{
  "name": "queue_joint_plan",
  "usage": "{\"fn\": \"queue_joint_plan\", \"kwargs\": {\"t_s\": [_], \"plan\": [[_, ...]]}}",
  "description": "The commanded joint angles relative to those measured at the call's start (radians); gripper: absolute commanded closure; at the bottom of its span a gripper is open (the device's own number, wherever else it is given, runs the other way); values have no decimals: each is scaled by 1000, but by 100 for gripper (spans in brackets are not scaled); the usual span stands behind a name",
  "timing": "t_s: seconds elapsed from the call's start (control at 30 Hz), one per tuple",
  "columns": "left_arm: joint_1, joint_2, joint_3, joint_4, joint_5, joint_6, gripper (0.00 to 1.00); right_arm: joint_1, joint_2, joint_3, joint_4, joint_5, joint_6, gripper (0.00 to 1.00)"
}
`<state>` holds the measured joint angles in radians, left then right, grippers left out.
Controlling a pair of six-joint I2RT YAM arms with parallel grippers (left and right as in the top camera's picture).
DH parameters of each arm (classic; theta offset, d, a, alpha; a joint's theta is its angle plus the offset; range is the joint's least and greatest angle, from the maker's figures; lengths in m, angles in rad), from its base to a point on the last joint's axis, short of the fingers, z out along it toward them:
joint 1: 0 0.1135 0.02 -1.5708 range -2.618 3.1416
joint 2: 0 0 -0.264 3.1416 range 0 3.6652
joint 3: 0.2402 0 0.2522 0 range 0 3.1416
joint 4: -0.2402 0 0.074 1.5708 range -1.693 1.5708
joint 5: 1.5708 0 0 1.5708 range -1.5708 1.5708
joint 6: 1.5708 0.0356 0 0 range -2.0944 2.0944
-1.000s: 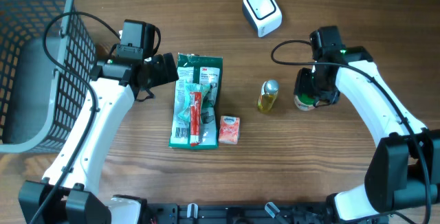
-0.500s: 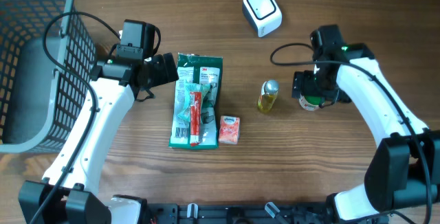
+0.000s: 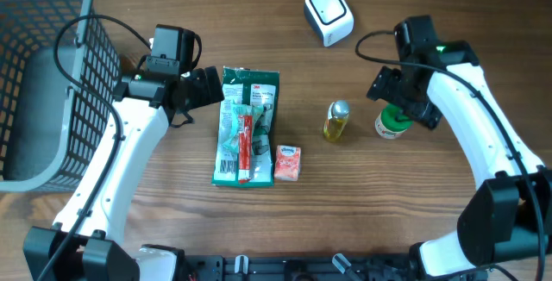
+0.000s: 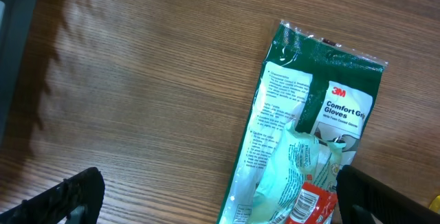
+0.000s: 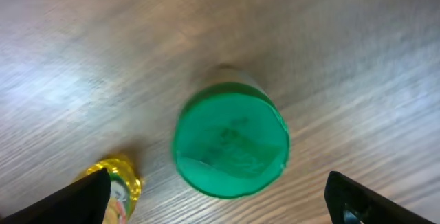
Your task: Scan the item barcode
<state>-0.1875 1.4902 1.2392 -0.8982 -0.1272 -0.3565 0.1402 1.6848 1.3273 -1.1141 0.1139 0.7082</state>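
A small jar with a green lid (image 3: 391, 124) stands upright on the wooden table, seen from straight above in the right wrist view as a green lid (image 5: 230, 141). My right gripper (image 3: 399, 98) hovers over it, open and holding nothing; its fingertips (image 5: 79, 198) sit wide to either side of the jar, clear of it. The white barcode scanner (image 3: 329, 14) rests at the back of the table. My left gripper (image 3: 210, 85) is open above the edge of a green glove pack (image 4: 309, 128), nothing between its fingers.
A yellow bottle (image 3: 335, 120) stands left of the jar. A red tube (image 3: 244, 147) lies on the glove pack (image 3: 250, 100), with a small orange tissue pack (image 3: 288, 162) beside it. A grey wire basket (image 3: 34, 74) fills the left edge.
My right gripper opened wide, let go of the green-lidded jar and pulled up and back from it. The jar stays standing on the table. The left arm has not moved.
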Motion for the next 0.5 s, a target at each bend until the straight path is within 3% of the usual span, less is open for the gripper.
{"fn": "queue_joint_plan", "kwargs": {"t_s": [0.0,0.47], "plan": [[5,-8,16,-1,-9,12,0,-4,-6,-53,21,21,188,0],[5,-8,16,-1,-9,12,0,-4,-6,-171,165,21,348,0]]}}
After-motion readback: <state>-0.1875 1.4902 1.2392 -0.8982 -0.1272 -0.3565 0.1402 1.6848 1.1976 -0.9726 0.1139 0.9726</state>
